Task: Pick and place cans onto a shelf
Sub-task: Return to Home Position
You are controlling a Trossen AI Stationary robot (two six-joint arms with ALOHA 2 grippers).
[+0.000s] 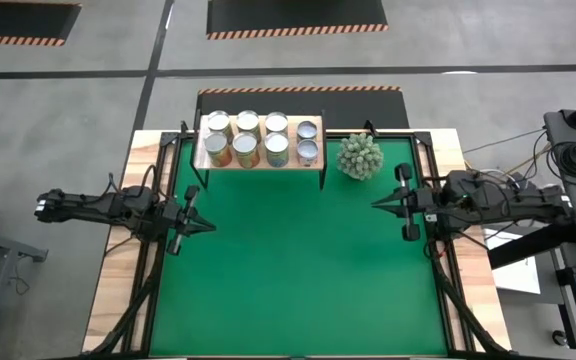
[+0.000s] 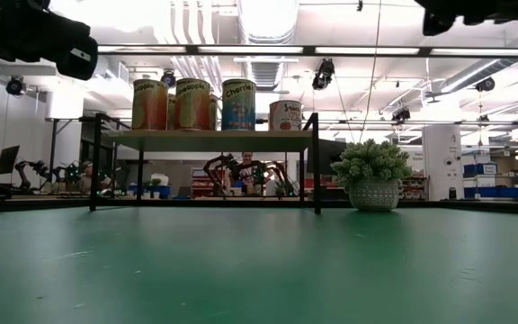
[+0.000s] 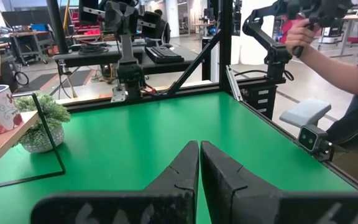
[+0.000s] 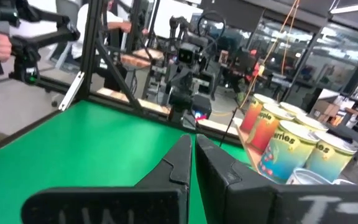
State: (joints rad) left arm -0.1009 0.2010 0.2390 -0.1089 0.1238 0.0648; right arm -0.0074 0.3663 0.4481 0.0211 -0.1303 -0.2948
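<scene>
Several cans [image 1: 260, 139] with silver tops stand in two rows on the wooden shelf [image 1: 208, 163] at the table's far edge; they also show in the low view [image 2: 209, 104] and the right wrist view [image 4: 291, 149]. My left gripper [image 1: 211, 226] is shut and empty over the mat's left side. My right gripper [image 1: 375, 204] is shut and empty over the mat's right side. Both are far from the shelf.
A spiky green plant [image 1: 359, 156] in a pot stands right of the shelf. The green mat [image 1: 298, 270] lies bare between the arms. A person's hand [image 3: 303, 37] holds a device beyond the table's near edge.
</scene>
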